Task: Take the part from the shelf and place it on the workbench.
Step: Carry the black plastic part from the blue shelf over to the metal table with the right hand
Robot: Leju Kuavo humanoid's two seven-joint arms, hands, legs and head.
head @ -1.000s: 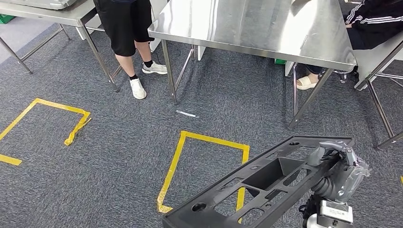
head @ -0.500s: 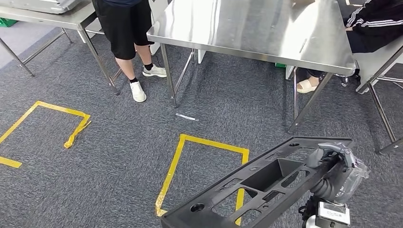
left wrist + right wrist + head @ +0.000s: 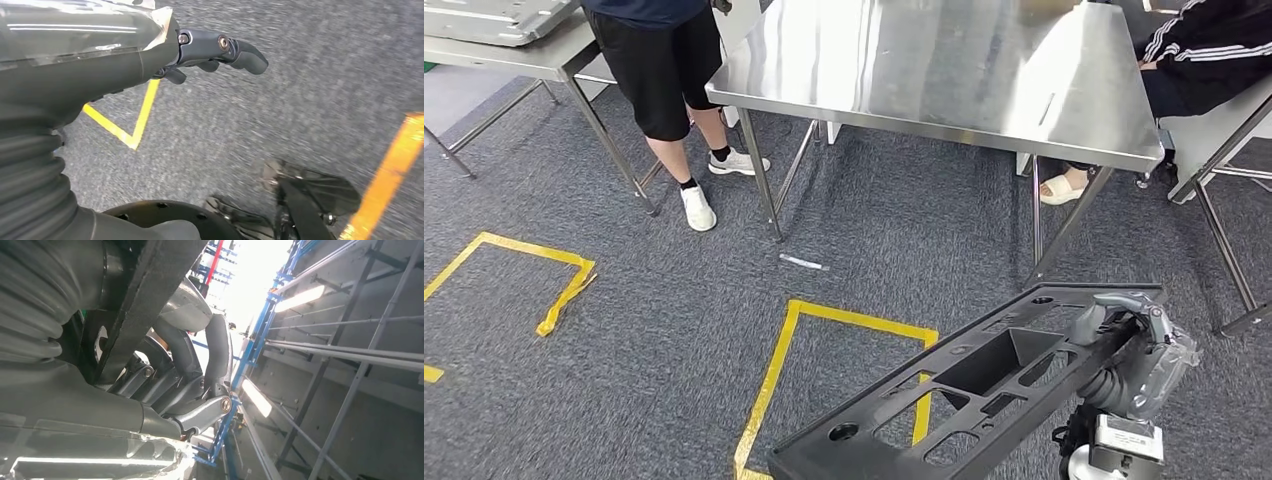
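Observation:
The part is a long black plastic panel with several cut-outs and a deep pocket in its middle, slanting across the lower right of the head view. My right hand grips its far right end from below. In the right wrist view the fingers wrap over the part's dark edge. The workbench, a bare stainless steel table, stands ahead at the top of the head view. My left hand hangs over the grey carpet and holds nothing, with its fingers loosely extended.
A person in black shorts stands at the workbench's left corner. A person in a striped black jacket sits at its right end. Another steel table stands far left. Yellow tape squares mark the carpet, and a small white strip lies there.
The whole view has shifted: the workbench, the people and the tape marks have slid left and slightly down as the camera moved. The part stays in my right hand's grip.

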